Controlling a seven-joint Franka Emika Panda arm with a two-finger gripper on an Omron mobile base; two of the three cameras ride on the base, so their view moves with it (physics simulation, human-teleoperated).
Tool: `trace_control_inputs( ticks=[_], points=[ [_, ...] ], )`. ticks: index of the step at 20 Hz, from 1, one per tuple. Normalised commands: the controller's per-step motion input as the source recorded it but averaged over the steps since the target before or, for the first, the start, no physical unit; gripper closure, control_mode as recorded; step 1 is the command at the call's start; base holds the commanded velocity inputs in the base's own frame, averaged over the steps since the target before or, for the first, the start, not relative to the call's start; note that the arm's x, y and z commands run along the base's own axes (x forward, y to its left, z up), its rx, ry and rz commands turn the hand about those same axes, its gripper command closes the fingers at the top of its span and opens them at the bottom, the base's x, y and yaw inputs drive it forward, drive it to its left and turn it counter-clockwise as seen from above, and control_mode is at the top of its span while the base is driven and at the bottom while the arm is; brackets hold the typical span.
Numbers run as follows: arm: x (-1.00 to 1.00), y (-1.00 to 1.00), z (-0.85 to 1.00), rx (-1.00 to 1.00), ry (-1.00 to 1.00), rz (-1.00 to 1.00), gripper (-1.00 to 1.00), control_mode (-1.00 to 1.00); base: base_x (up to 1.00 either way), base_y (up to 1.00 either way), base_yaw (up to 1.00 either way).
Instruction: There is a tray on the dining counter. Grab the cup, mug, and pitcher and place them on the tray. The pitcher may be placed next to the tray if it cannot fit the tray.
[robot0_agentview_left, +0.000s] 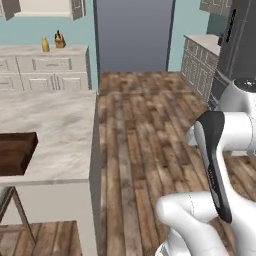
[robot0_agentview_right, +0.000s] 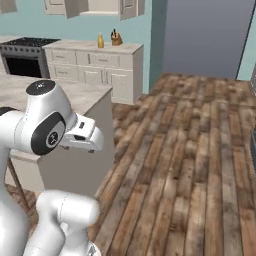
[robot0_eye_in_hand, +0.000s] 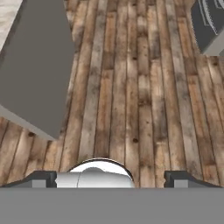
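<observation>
Across the floor, pitcher (robot0_agentview_left: 45, 44) stands far from spread, empty hand (robot0_eye_in_hand: 111, 178).

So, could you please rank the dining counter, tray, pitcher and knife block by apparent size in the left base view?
1. dining counter
2. tray
3. pitcher and knife block: alike, both far off, so unranked.

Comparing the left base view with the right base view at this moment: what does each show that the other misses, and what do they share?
Left base view alone: the dark brown tray lying on the dining counter, at the picture's left edge. Right base view alone: a black stove left of the wall cabinets. Both: the mustard pitcher standing beside the knife block on the far wall counter, plus the plank floor and the island's marbled top.
</observation>
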Motion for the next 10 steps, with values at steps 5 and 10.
trace_control_inputs(
  ticks=[5,10],
  points=[
    [0.00,0.00,0.00,0.00,0.00,0.00,-1.00,1.00,0.08,-0.85,-0.46],
    [0.00,0.00,0.00,0.00,0.00,0.00,-1.00,1.00,0.80,-0.29,-0.11]
  ],
)
